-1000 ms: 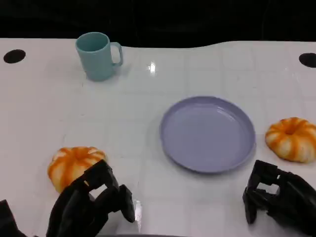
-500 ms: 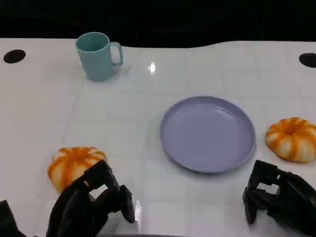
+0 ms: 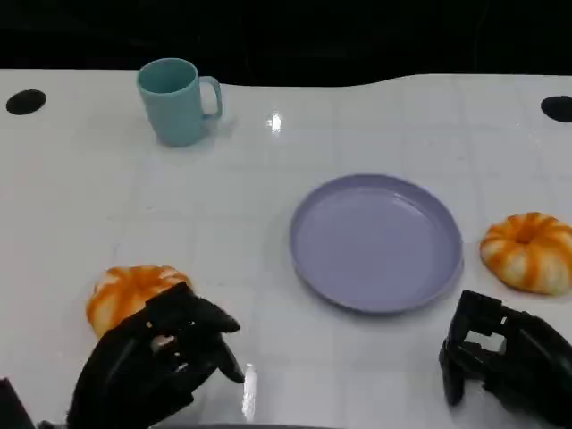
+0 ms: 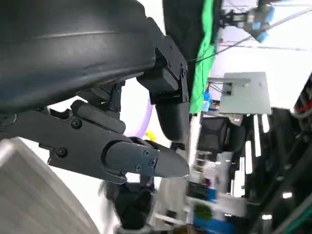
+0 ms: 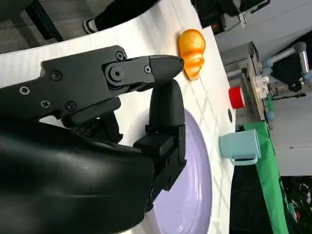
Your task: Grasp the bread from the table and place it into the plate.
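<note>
Two orange-and-white round breads lie on the white table. One bread (image 3: pixel 132 293) is at the front left, the other bread (image 3: pixel 529 252) (image 5: pixel 191 46) at the right, just beside the lilac plate (image 3: pixel 375 241) (image 5: pixel 191 195). The plate has nothing on it. My left hand (image 3: pixel 152 366) hovers right in front of the left bread with its fingers (image 4: pixel 146 161) spread, holding nothing and partly covering the bread's near edge. My right hand (image 3: pixel 500 357) (image 5: pixel 122 97) hangs at the front right, short of the right bread, fingers closed and holding nothing.
A teal mug (image 3: pixel 177 100) (image 5: pixel 241 146) stands at the back left. Dark round holes (image 3: pixel 26 101) mark the table's far corners. In the right wrist view, a small red object (image 5: pixel 235 97) stands beyond the table, and a person's shoe (image 5: pixel 92 24) shows on the floor.
My left hand has turned and spread its fingers, and still hovers in front of the left bread. The right hand, both breads and the plate have not moved.
</note>
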{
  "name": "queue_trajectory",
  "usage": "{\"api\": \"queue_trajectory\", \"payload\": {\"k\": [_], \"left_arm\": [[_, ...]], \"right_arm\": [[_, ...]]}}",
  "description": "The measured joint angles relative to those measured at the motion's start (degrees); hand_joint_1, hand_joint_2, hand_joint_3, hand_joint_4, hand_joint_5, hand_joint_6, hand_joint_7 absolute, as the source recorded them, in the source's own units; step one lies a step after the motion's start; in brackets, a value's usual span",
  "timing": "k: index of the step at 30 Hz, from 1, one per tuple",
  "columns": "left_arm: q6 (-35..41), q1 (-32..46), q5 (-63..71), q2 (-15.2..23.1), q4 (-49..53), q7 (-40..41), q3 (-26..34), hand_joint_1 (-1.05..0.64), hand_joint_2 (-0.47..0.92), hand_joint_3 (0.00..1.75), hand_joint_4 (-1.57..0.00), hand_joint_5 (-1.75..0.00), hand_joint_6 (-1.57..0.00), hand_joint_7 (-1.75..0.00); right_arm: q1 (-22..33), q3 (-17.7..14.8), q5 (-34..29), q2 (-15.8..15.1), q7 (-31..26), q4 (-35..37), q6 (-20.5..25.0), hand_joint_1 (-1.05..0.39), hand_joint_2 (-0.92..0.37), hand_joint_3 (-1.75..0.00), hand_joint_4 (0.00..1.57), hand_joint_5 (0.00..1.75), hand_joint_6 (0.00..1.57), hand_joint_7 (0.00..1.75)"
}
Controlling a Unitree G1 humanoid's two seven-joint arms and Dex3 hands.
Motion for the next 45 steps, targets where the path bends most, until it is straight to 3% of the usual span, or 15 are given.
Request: {"api": "queue_trajectory", "payload": {"k": [3, 9, 20, 25, 37, 45], "left_arm": [[-6.0, 0.0, 7.1, 2.5, -0.9, 3.7, 0.0, -0.53, 0.92, 0.19, -0.44, -1.03, -0.49, -0.4], [-6.9, 0.3, 18.0, 7.3, -6.3, 10.9, -0.3, -0.53, 0.92, 0.08, -0.32, -0.81, -0.48, -0.18], [-6.7, 1.1, 50.7, 18.9, -19.2, 26.5, -0.4, -0.56, 0.92, 0.05, -0.14, -0.59, -0.39, -0.02], [-1.2, 1.4, 64.3, 22.5, -25.8, 28.8, -1.5, -0.51, 0.86, 0.0, -0.14, -0.32, -0.34, 0.0], [13.8, -2.1, 83.3, 25.9, -28.7, 28.3, -9.1, -0.48, 0.76, 0.0, -0.1, -0.14, -0.28, 0.0], [16.8, -9.7, 81.8, 26.8, -17.1, 27.1, -14.5, -0.4, 0.75, 0.0, -0.06, -0.07, -0.23, 0.0]], "right_arm": [[0.2, 0.1, -0.2, 0.0, -0.4, -0.5, 0.0, -0.63, -0.92, -0.21, 0.73, 1.75, 0.62, 1.65], [0.4, 0.4, -0.3, 0.0, -1.2, -1.3, 0.1, -0.62, -0.92, -0.22, 0.72, 1.75, 0.61, 1.64], [0.4, 0.6, -0.3, 0.0, -1.4, -1.4, 0.3, -0.62, -0.92, -0.21, 0.73, 1.75, 0.62, 1.64], [0.4, 0.6, -0.2, 0.0, -1.3, -1.3, 0.3, -0.62, -0.92, -0.22, 0.72, 1.75, 0.62, 1.64], [0.3, 0.4, -0.1, 0.0, -0.4, -0.4, -0.1, -0.62, -0.92, -0.21, 0.72, 1.75, 0.61, 1.66], [0.3, 0.5, -0.3, 0.0, -0.8, -0.5, -0.2, -0.62, -0.92, -0.23, 0.71, 1.75, 0.6, 1.66]]}}
